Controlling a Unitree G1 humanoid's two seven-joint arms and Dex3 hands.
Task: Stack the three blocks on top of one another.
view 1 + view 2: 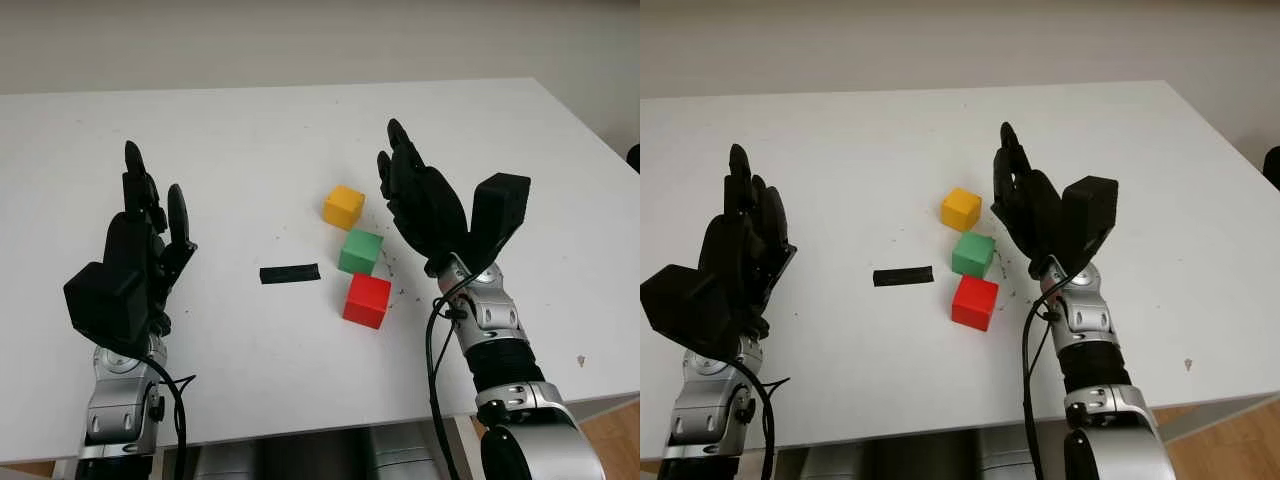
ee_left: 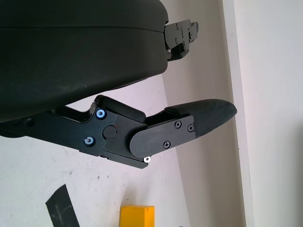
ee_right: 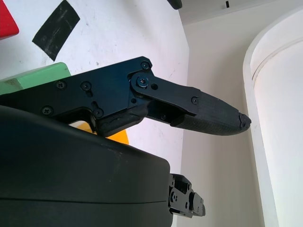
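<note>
Three blocks sit on the white bench (image 1: 250, 150), none stacked yet. They form a short diagonal row right of centre: yellow block (image 1: 343, 207) farthest from the robot, green block (image 1: 361, 251) in the middle, red block (image 1: 367, 300) nearest. Green and red look almost touching at the corners; yellow is just beside green w/ a small gap. A strip of black tape (image 1: 290, 273) lies flat on the bench, left of the green block.

Right robot hand (image 1: 425, 205) is open, holding nothing, raised above the bench just right of the blocks, palm toward them. Left robot hand (image 1: 140, 255) is also open and empty, well apart from the blocks on the left side.

Step in hand, as I judge it: approach for the 1st pick, prob. w/ the right robot hand since it's closest. To do it well:
- Pick an end block (yellow or red) rather than green, so fingers don't knock a neighbour.
- Come in from above, fingers on two opposite flat faces, not on the corners.
- Grip square so the block doesn't twist when lifted.
- Lift clear before moving sideways, then lower it centred & edge-aligned on the base block; let go only once it's seated flat.
- Green as base seems sensible: it's the middle one, so both moves are short.
</note>
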